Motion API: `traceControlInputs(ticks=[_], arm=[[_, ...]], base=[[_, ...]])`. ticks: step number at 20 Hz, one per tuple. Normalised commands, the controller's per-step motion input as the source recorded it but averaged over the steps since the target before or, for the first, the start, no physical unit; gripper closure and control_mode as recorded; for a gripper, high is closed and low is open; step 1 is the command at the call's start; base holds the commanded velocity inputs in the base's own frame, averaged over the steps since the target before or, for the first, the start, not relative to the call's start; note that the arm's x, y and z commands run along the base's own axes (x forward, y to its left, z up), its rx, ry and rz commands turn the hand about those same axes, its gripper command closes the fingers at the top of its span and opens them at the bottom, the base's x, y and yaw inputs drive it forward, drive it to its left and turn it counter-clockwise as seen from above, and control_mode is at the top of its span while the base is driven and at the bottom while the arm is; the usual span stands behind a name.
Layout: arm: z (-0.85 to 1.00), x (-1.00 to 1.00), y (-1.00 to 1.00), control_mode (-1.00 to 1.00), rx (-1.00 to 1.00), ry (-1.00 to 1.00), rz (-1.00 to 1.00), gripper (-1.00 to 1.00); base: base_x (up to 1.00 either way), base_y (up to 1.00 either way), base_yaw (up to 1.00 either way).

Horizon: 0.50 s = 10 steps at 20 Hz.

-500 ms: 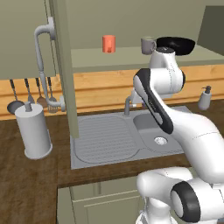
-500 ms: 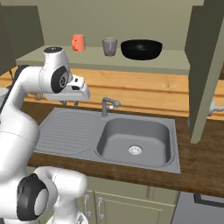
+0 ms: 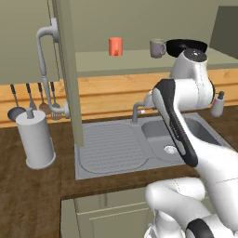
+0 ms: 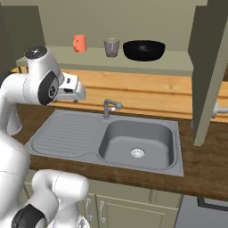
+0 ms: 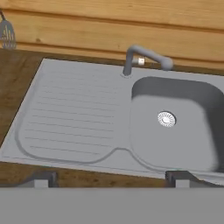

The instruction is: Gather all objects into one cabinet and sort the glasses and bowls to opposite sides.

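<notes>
Now | shelf [image 4: 133, 66]: one cup [image 4: 79, 43], one mug [image 4: 111, 47], one dish [image 4: 144, 50] | pincer [image 5: 109, 178]: wide apart, apparently empty

Soft even rendered light, faint shadows, no blur

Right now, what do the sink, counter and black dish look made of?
Sink: brushed metal, likely steel; matte grey, ribbed drainboard. Counter: dark wood; grain streaks show. Black dish: glossy black, maybe glazed ceramic or plastic; the render leaves it open.
</notes>
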Motion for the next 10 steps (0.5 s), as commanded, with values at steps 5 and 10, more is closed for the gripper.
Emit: traceControlInputs(ticks=[5, 10], arm=[[0.74, -0.71, 0.0, -1.0, 0.1, -0.41, 0.0, -1.0], [0.93, -0.44, 0.0, -1.0, 0.05, -0.38, 0.0, -1.0]], base=[[0.0, 0.0, 0.0], [0.0, 0.0, 0.0]])
